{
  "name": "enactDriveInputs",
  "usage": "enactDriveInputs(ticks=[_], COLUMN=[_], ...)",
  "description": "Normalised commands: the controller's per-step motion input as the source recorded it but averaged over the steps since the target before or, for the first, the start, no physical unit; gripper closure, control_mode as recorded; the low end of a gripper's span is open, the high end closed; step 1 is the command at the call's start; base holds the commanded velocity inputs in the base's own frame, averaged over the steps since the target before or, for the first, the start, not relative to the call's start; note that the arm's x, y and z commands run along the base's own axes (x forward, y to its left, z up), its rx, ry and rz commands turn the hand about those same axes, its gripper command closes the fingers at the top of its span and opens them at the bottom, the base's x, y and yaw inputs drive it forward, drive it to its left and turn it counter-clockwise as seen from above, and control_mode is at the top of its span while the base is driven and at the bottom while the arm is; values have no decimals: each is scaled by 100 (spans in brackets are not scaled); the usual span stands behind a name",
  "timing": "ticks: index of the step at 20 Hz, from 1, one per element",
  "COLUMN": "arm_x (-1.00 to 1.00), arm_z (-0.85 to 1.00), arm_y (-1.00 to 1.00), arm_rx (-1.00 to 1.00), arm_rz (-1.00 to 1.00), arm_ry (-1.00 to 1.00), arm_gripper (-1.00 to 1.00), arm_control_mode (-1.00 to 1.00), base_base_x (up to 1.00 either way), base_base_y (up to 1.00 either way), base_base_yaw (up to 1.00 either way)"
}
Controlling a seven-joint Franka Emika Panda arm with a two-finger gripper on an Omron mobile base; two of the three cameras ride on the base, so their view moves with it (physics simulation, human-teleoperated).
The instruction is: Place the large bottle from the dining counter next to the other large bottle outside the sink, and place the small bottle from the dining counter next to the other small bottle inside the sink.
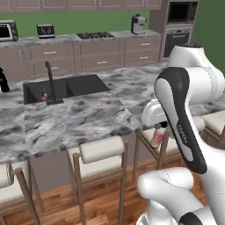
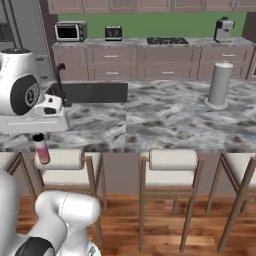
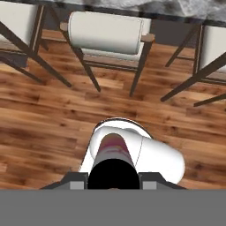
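a green wall [image 2: 165, 22] runs behind brown cabinets [image 2: 150, 62] carrying a toaster oven [image 2: 69, 31], a cooktop [image 2: 166, 40] and a coffee machine [image 2: 223, 29]. cream-cushioned stools [image 2: 172, 167] stand on a warm wood plank floor [image 3: 39, 128].

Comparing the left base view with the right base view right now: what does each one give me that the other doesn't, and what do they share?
Left base view alone: the other small bottle standing in the sink by the faucet.

Right base view alone: a grey cylinder standing on the dining counter at the far right.

Both: the sink, the dining counter, the stools, and the small bottle hanging upright below the counter edge, over the stools, with the jaws shut on its top, pink-to-yellow body showing underneath.
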Motion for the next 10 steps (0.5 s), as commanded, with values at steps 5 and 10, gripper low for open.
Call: enactDriveInputs(ticks=[5, 10], arm_x=[0, 0], arm_z=[0, 0], arm_y=[0, 0], arm_rx=[0, 0], arm_rz=[0, 0], arm_ry=[0, 0], arm_gripper=[100, 100], arm_control_mode=[100, 100], base_base_x=[-89, -75], base_base_y=[96, 100], base_base_yaw=[-1, -10])
